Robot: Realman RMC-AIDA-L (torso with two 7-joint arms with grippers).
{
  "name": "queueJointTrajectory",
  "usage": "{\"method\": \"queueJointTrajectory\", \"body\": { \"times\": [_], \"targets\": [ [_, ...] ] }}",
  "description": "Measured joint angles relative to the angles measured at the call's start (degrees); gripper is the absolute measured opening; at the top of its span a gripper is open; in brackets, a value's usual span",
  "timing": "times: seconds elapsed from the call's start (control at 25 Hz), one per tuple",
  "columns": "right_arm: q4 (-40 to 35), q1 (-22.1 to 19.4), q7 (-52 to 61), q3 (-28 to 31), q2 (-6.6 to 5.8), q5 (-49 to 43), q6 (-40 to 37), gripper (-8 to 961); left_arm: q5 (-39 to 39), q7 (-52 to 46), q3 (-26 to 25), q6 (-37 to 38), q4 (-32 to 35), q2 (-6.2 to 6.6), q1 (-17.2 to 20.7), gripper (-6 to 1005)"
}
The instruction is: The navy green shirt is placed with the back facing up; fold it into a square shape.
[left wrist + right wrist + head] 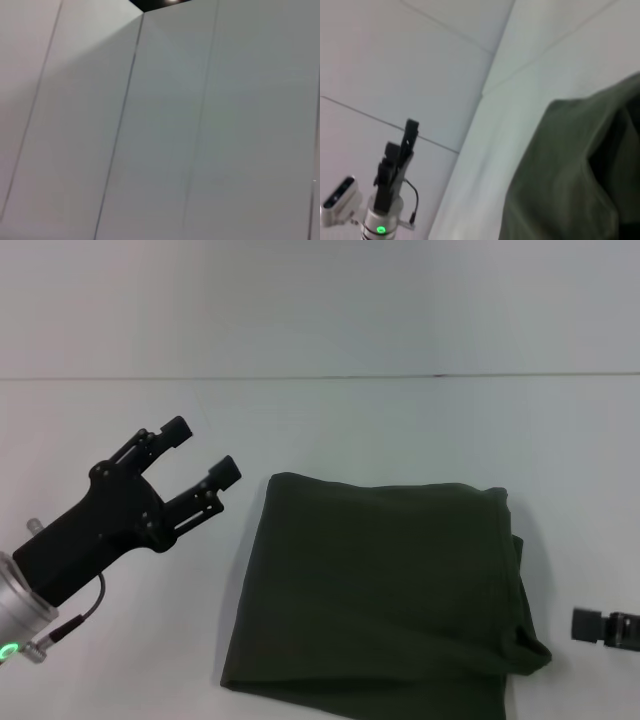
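On the white desk [120,420], the folded navy green shirt [380,590] lies near the front edge; my left gripper [205,455] hovers beside it, fingers spread and empty; my right gripper [600,626] shows too little to tell.

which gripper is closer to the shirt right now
Right. The right gripper sits just off the navy green shirt, beside its edge; the left gripper, jaws open, is farther off.

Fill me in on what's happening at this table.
A two-armed robot is folding a navy green shirt, which lies on the white table as a rough square, plain side up. The left hand hovers open beside the shirt, holding nothing. Only a bit of the right hand shows, beside the shirt's other side.
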Motion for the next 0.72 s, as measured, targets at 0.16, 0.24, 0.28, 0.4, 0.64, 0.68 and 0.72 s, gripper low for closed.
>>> {"method": "queueJointTrajectory", "body": {
  "times": [0.16, 0.24, 0.28, 0.4, 0.64, 0.68, 0.72],
  "targets": [
    [0.06, 2.06, -0.1, 0.0, 0.46, -3.52, 0.95, 760, -1.24, -0.04, -0.11, -0.12, -0.76, -0.09, 0.11, 877],
    [0.07, 2.56, -0.06, -0.01, 0.53, -4.03, 1.15, 787, -1.41, -0.03, -0.13, -0.15, -0.76, -0.09, 0.2, 877],
    [0.09, 3.12, -0.04, 0.0, 0.57, -4.44, 1.54, 801, -1.43, -0.01, -0.14, -0.16, -0.76, -0.08, 0.23, 877],
    [0.21, 4.26, 0.3, -0.2, 0.78, -4.72, 2.61, 841, -1.6, 0.0, -0.15, -0.18, -0.76, -0.07, 0.27, 877],
    [0.95, 6.53, 3.49, -4.62, 1.16, -4.77, 6.65, 832, -1.9, -0.07, -0.19, -0.17, -0.75, 0.0, 0.26, 876],
    [0.98, 6.83, 3.9, -5.33, 1.27, -4.78, 7.04, 831, -1.91, -0.08, -0.2, -0.17, -0.75, 0.0, 0.26, 876],
    [0.98, 7.09, 4.25, -5.87, 1.34, -4.78, 7.41, 831, -1.92, -0.08, -0.2, -0.17, -0.75, 0.0, 0.26, 876]
  ]
}}
